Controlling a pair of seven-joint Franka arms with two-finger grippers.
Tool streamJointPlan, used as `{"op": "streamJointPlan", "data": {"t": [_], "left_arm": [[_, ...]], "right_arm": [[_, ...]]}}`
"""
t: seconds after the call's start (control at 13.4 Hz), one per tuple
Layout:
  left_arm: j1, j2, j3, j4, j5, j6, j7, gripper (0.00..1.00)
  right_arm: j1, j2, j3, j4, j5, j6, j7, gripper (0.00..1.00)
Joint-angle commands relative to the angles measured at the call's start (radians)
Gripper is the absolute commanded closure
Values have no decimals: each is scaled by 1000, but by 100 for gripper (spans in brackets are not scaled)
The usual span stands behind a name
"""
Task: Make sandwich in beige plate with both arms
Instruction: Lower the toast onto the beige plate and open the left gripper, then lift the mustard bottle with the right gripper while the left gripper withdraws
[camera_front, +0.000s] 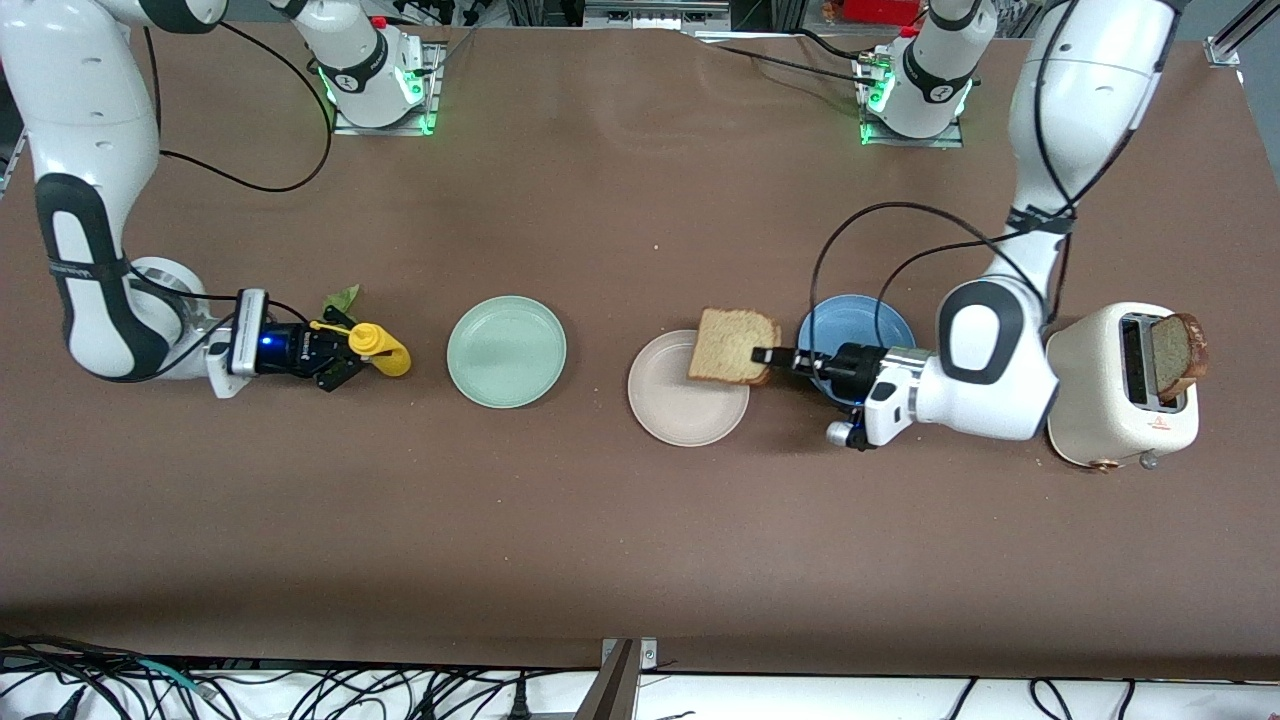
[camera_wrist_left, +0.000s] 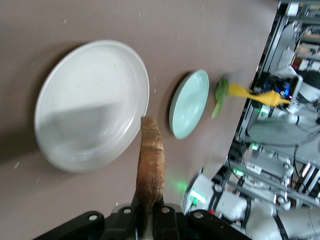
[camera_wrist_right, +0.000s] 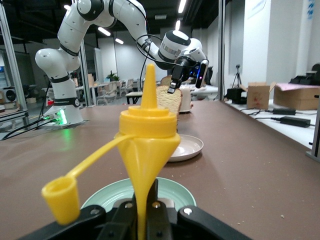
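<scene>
The left hand (camera_front: 768, 355) is pinched tight on a slice of bread (camera_front: 733, 346). It holds the bread up by one edge, over the rim of the beige plate (camera_front: 680, 410). In the left wrist view the bread (camera_wrist_left: 150, 167) stands on its edge between the two black fingers (camera_wrist_left: 125, 217), with the beige plate (camera_wrist_left: 85, 110) under it. That plate has nothing lying on it.

The right hand (camera_front: 345, 357) is at the right arm's end of the surface (camera_front: 620, 560). It is squeezed shut on a yellow squeeze bottle (camera_front: 382, 349). In the right wrist view the bottle (camera_wrist_right: 147, 135) points up, and its little cap (camera_wrist_right: 60, 200) hangs off to the side on a strap.

A green lettuce leaf (camera_front: 342, 298) lies on the surface just beside the right hand. A mint-green plate (camera_front: 506, 351) sits between the bottle and the beige plate. A blue plate (camera_front: 855, 325) sits beside the beige plate, partly under the left arm.

A cream toaster (camera_front: 1120, 395) stands at the left arm's end of the surface. A second slice of bread (camera_front: 1178, 355) sticks up out of its slot.
</scene>
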Motion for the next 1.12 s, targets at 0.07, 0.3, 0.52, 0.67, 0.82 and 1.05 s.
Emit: {"op": "streamJointPlan", "data": {"t": [0.07,0.3,0.52,0.67,0.82,1.05], "left_arm": [[-57,54,11,36,-96,76,14,100],[-79,91,11,34,-148,113,63,100],[-82,115,11,34,-185,113,127,100],[-82,123,11,34,-181,113,128,100],[-84,128,13,34,-176,133,128,67],[-84,128,14,32,-173,153,129,35]], "right_arm": [[3,-82,1,121,-139,25,249,98],[9,-82,3,253,-223,24,420,98],[45,-79,1,371,-361,39,620,98],[62,-50,3,422,-421,65,745,98],[108,-16,3,462,-481,125,869,98],[170,-13,4,479,-530,200,963,98]]}}
